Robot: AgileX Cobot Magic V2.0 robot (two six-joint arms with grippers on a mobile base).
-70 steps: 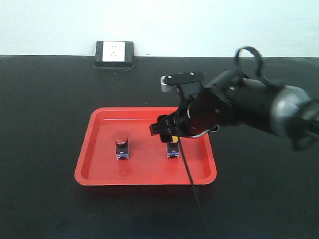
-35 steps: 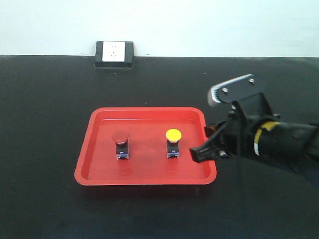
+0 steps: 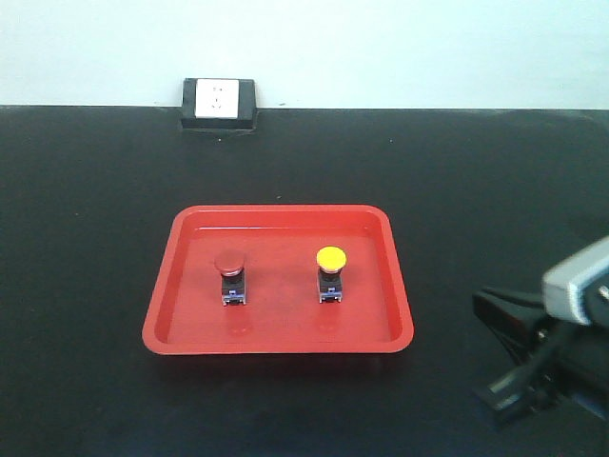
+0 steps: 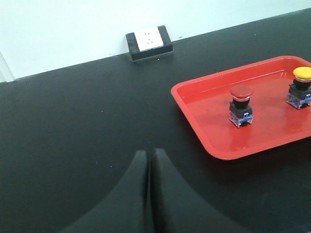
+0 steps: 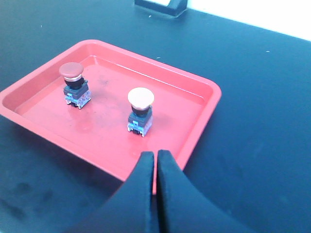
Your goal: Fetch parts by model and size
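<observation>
Two push-button parts stand upright in a red tray: the red-capped one on the left, the yellow-capped one on the right. My right gripper is shut with nothing in it, its tips over the black table, right of the tray and the yellow-capped part. From the front, the right arm sits low at the right, clear of the tray. My left gripper is shut and empty over the black table, left of the tray and the red-capped part.
A black-framed white wall socket sits at the table's back edge against the pale wall. The black tabletop stretches all around the tray.
My right gripper has drawn back from over the yellow-capped part, moving right and toward the front, out of the tray. The yellow-capped part stays standing in the tray. The red-capped part has not moved.
</observation>
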